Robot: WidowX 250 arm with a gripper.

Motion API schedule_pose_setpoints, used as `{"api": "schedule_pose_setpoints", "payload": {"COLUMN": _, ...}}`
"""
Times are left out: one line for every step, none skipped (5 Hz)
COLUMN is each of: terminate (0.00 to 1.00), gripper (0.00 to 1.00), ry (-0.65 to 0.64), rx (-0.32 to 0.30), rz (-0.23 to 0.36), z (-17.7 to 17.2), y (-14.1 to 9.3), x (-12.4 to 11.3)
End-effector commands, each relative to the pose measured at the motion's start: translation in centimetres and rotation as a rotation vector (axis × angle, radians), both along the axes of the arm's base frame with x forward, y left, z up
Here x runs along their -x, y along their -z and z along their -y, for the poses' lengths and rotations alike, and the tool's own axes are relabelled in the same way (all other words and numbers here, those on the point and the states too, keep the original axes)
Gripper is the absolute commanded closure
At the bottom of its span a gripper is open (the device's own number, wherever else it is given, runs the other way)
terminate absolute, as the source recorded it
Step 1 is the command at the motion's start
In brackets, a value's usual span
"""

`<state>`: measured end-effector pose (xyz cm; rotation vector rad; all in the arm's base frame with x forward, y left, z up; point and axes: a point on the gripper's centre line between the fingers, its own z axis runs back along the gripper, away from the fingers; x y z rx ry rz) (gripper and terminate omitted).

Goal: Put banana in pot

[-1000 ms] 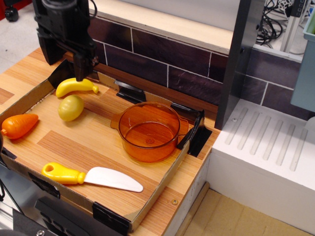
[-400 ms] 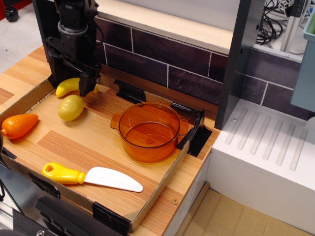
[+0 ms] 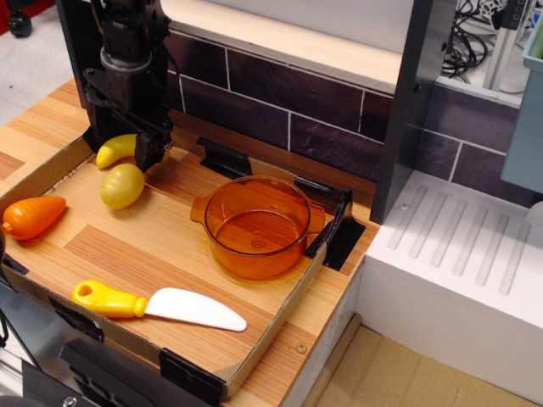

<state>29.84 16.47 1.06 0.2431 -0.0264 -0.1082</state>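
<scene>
The yellow banana [image 3: 113, 150] lies at the back left of the wooden tray, next to the wall. My black gripper [image 3: 142, 158] is down over the banana's right half and hides that part. One dark finger [image 3: 150, 153] stands in front of the banana; the other is hidden behind it. The jaws look open around the banana, which rests on the tray. The transparent orange pot [image 3: 257, 225] stands empty to the right, near the tray's right edge.
A round yellow lemon [image 3: 122, 186] lies just in front of the banana. An orange carrot [image 3: 33, 216] lies at the left. A yellow-handled white knife [image 3: 157, 306] lies at the front. The tray's cardboard rim [image 3: 276, 322] and a dark tiled wall [image 3: 280, 102] bound the space.
My gripper has come down from above the banana to tray level and now covers the banana's right half. The banana and the other objects have not moved.
</scene>
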Motion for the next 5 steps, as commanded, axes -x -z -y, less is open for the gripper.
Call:
{"api": "schedule_pose_setpoints", "payload": {"terminate": 0.0, "gripper": 0.0, "ry": 0.012, "rx": -0.036, "rz": 0.049, "z": -1.0, "y": 0.2, "x": -0.4}}
{"api": "schedule_pose_setpoints", "payload": {"terminate": 0.0, "gripper": 1.0, "ry": -0.011, "rx": 0.007, "rz": 0.085, "z": -1.2, "y": 0.0, "x": -0.5}}
{"api": "schedule_pose_setpoints", "payload": {"terminate": 0.0, "gripper": 1.0, "ry": -0.017, "rx": 0.021, "rz": 0.113, "z": -1.2, "y": -0.9, "x": -0.6}}
{"api": "schedule_pose_setpoints", "payload": {"terminate": 0.0, "gripper": 1.0, "ry": 0.028, "rx": 0.001, "rz": 0.126, "z": -1.2, "y": -2.0, "x": -0.2}}
{"api": "schedule_pose_setpoints", "payload": {"terminate": 0.0, "gripper": 1.0, "ry": 0.072, "rx": -0.016, "rz": 0.173, "z": -1.2, "y": -4.4, "x": 0.2}}
